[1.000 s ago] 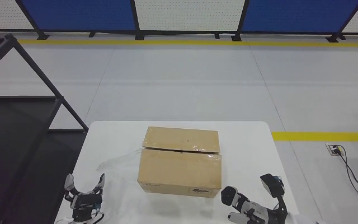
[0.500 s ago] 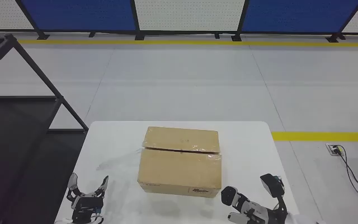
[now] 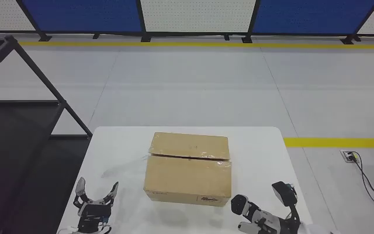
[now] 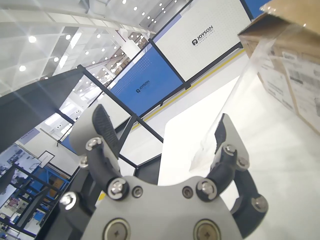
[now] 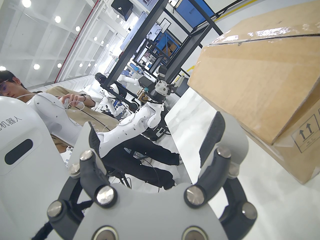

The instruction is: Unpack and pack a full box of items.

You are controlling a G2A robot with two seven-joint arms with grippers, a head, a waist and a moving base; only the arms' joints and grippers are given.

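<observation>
1. Box (image 3: 188, 169) first. In the top view it's parked mid-table (image 3: 117, 140), flaps down, ahead of both sets of fingers and between them. The left gripper (image 3: 97, 188) and right gripper (image 3: 260, 200) sit at the near table edge on either flank, both spread wide and holding nothing. My guess is they're staged there so either one can go for the lid. A faint clear tape strip (image 3: 125, 167) trails off the box's side toward the left fingers.

2. Left wrist view: the left gripper (image 4: 162, 118) is fully splayed, with nothing clamped. The tape strip (image 4: 240, 106) hangs down from the box (image 4: 295, 8) corner and lies on the table beyond one finger pad. It's lying there rather than held, just passing behind the rubber in this view, not touching it. The box is up ahead, past that same finger.

3. Right wrist view: the right gripper (image 5: 155, 126) is equally wide open and empty. The box (image 5: 250, 76) looms just beyond one fingertip, well apart from the other, and its taped top seam is in sight. So I'd say unpacking hasn't really started, and the lid seam is the next target.
</observation>
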